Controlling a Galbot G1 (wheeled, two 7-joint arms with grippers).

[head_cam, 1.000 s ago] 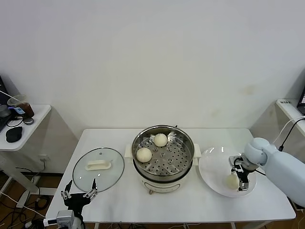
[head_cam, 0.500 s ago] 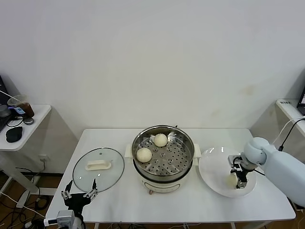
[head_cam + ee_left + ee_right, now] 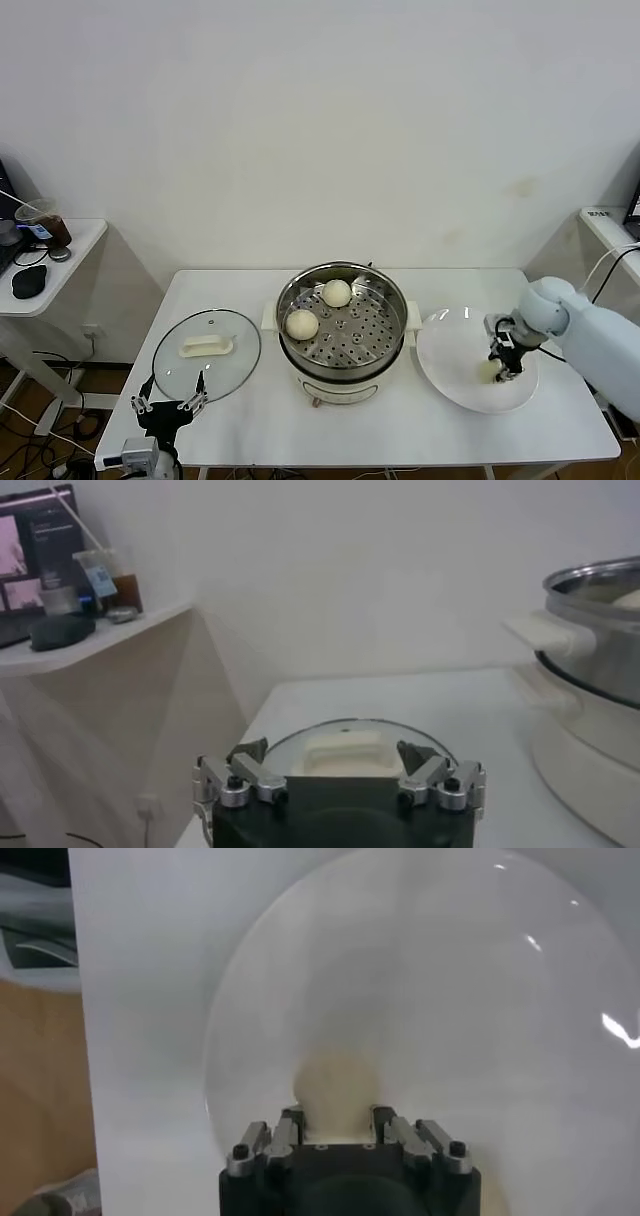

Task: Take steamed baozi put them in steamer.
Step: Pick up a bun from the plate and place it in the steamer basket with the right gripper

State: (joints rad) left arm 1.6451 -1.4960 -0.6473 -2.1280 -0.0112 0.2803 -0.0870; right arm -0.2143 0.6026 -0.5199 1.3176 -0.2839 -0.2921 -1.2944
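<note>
My right claw (image 3: 497,368) grips a baozi (image 3: 336,1086) on the plate (image 3: 450,378), at three o'clock from the steamer (image 3: 342,325). My left claw (image 3: 167,405) hangs wide open, empty.

Head view: high, looking forward and down over whole white table (image 3: 400,420), wall behind.

Left wrist view: low at table's near-left edge, facing across glass lid (image 3: 350,750) toward steamer (image 3: 600,630); both shared with head view.

Right wrist view: close above plate (image 3: 480,998), looking down at bun (image 3: 335,1088); plate shared with head view.
</note>
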